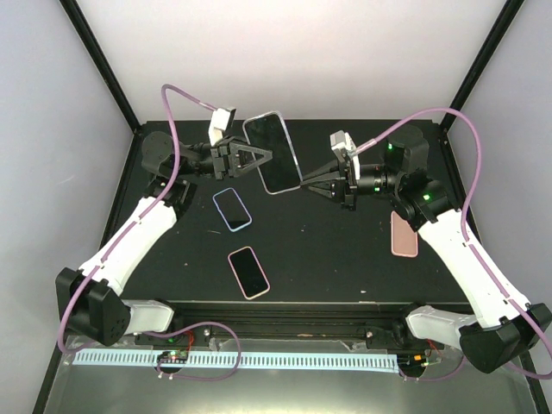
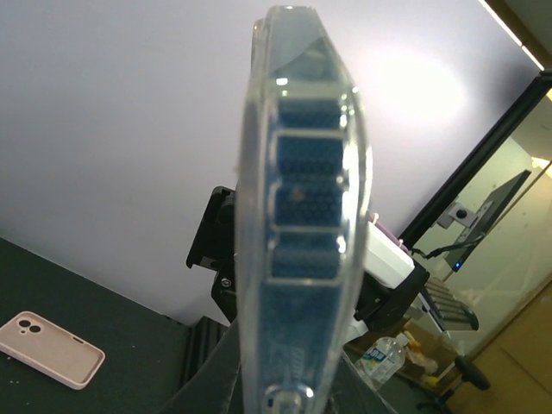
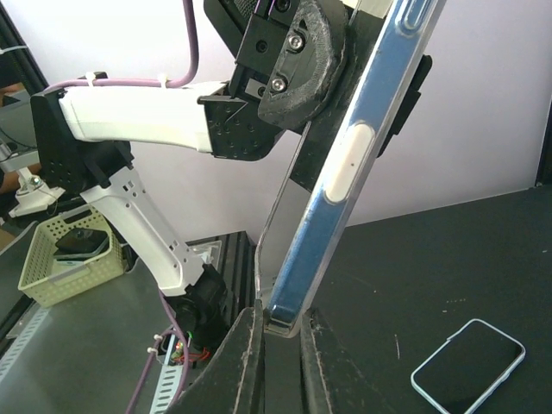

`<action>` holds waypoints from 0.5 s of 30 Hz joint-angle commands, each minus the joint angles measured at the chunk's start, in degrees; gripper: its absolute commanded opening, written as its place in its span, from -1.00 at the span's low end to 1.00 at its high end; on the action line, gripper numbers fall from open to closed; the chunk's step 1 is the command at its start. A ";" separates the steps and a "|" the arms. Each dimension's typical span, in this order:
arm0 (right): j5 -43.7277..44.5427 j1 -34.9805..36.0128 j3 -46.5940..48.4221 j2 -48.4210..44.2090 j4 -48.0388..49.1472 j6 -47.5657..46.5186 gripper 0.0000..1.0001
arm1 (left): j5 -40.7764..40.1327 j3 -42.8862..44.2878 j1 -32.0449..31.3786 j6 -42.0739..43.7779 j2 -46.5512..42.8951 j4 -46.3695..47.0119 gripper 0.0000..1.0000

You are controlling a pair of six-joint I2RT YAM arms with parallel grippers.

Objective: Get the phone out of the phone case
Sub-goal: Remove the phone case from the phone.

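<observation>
A blue phone (image 1: 274, 148) in a clear phone case (image 3: 345, 172) hangs in the air above the back of the table, its dark screen toward the top camera. My left gripper (image 1: 248, 160) is shut on its left long side. In the left wrist view the case (image 2: 302, 216) stands edge-on between the dark fingers (image 2: 203, 384). My right gripper (image 1: 308, 184) is shut on the lower right corner. In the right wrist view that corner sits between my fingertips (image 3: 283, 332), and a thin clear rim of the case (image 3: 274, 228) stands a little off the blue body.
On the black table (image 1: 345, 259) lie a blue-cased phone (image 1: 232, 209), a pink-cased phone (image 1: 248, 272) and a pink phone face down (image 1: 404, 233) at the right. A pale basket (image 3: 73, 254) sits off the table. Black frame posts (image 1: 99, 60) stand at the back corners.
</observation>
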 commanded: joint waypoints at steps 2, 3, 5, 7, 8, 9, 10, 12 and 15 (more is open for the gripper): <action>11.65 -0.36 -0.59 4.04 -2.31 -3.35 -0.98 | 1.94 0.80 -3.35 -10.14 -0.95 12.57 -0.97; 11.68 -0.46 -0.59 4.26 -2.30 -3.36 -0.98 | 2.04 0.90 -3.37 -10.37 -0.90 12.78 -0.97; 11.77 -0.61 -0.72 4.36 -2.02 -3.28 -0.98 | 2.26 0.91 -3.51 -10.98 -0.89 13.43 -0.97; 11.74 -0.95 -0.97 4.43 -1.61 -3.20 -0.98 | 2.42 0.70 -3.64 -11.53 -0.89 14.47 -0.97; 11.52 -1.32 -1.27 4.50 -1.12 -2.94 -0.98 | 2.46 0.65 -3.72 -11.79 -0.94 14.81 -0.97; 11.26 -1.77 -1.69 4.66 -0.40 -2.38 -0.98 | 2.53 0.65 -3.76 -11.92 -0.97 14.97 -0.97; 10.93 -2.22 -1.99 4.87 0.04 -2.09 -0.98 | 2.55 0.65 -3.87 -12.07 -0.98 15.16 -0.97; 10.72 -2.91 -2.22 5.34 0.19 -2.24 -0.98 | 2.55 0.75 -3.97 -12.36 -1.00 15.44 -0.97; 10.49 -3.76 -2.75 5.64 0.81 -2.13 -0.98 | 2.53 0.74 -4.07 -12.48 -1.07 15.54 -0.97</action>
